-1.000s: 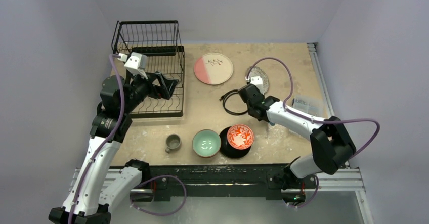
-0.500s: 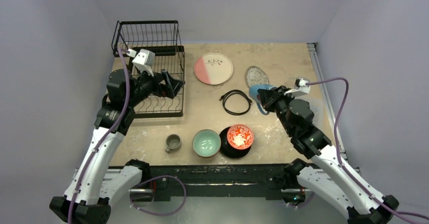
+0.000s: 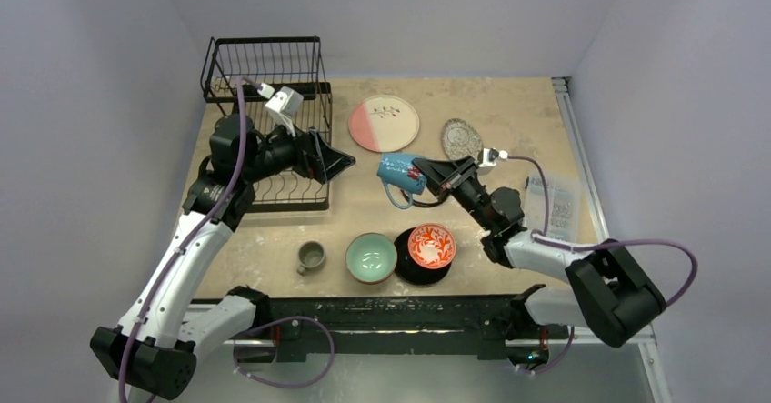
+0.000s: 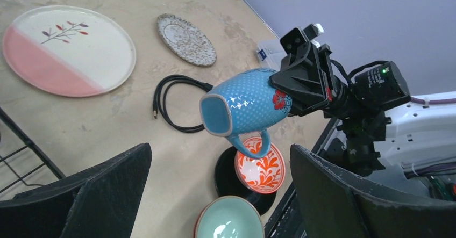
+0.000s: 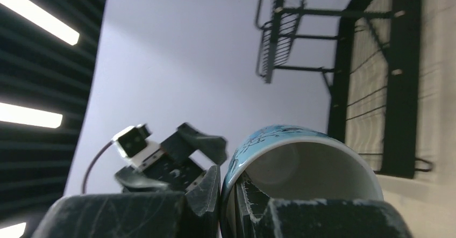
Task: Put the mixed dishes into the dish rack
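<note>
From above, the right gripper [image 3: 425,177] is clamped on the rim of a blue mug [image 3: 400,170], held on its side between the rack [image 3: 273,85] and the speckled plate [image 3: 461,137]; the left gripper [image 3: 329,160] hangs at the rack's right edge, fingers spread. Left wrist view: the mug's base faces the camera, handle down, seemingly clear of the table [image 4: 107,125]; cable [image 4: 161,95] and red bowl [image 4: 263,171] lie beneath. Right wrist view: one finger [image 5: 258,206] sits inside the white mouth, one outside.
</note>
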### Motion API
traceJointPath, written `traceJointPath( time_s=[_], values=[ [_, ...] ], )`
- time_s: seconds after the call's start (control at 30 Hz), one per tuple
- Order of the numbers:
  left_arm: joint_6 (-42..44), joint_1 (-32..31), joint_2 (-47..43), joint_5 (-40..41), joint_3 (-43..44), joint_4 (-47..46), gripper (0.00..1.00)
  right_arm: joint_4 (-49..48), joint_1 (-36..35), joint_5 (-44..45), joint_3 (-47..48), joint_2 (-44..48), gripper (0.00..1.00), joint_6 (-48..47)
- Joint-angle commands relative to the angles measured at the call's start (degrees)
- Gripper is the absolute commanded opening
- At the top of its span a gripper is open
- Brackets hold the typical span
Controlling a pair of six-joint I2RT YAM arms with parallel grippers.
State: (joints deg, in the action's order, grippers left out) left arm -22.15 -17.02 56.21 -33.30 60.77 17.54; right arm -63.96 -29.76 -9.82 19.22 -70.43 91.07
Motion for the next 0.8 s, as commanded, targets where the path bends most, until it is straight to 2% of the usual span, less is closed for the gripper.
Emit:
traceJointPath(
  time_s=[0.0, 0.23, 0.37, 0.53, 0.6, 0.7, 0.77],
  values=[
    [-2.79, -1.28, 1.52, -4.57, 2.08, -3.65, 1.0, -28.28, -4.5, 0.83, 7.88, -2.49, 0.0, 8.11],
    [-9.08, -1.71, 2.82, -6.26, -1.36, -10.54, 0.93, -31.84, -6.24, 4.92, 13.41, -7.78, 0.0, 9.08],
    [-12.56, -1.65, 4.05, -10.55, -2.71, -15.83, 0.93, -32.68, -8.01, 6.96, 16.02, -9.78, 0.0, 9.18],
    [-13.32, -1.79, 5.7, -12.86, -2.61, -16.65, 0.91, -36.16, -9.4, 8.03, 19.28, -13.46, 0.0, 10.25],
    [-13.54, -1.94, 6.52, -13.89, -2.42, -17.73, 0.85, -37.98, -10.04, 8.82, 20.1, -14.96, 0.0, 10.96],
    [-14.31, -2.16, 7.61, -15.33, -2.41, -19.7, 0.63, -40.58, -11.24, 10.18, 21.03, -17.64, 0.0, 12.04],
    [-14.41, -2.31, 7.9, -15.3, -2.41, -19.71, 0.52, -41.66, -12.09, 11.0, 21.79, -19.24, 0.0, 13.1]
  ],
)
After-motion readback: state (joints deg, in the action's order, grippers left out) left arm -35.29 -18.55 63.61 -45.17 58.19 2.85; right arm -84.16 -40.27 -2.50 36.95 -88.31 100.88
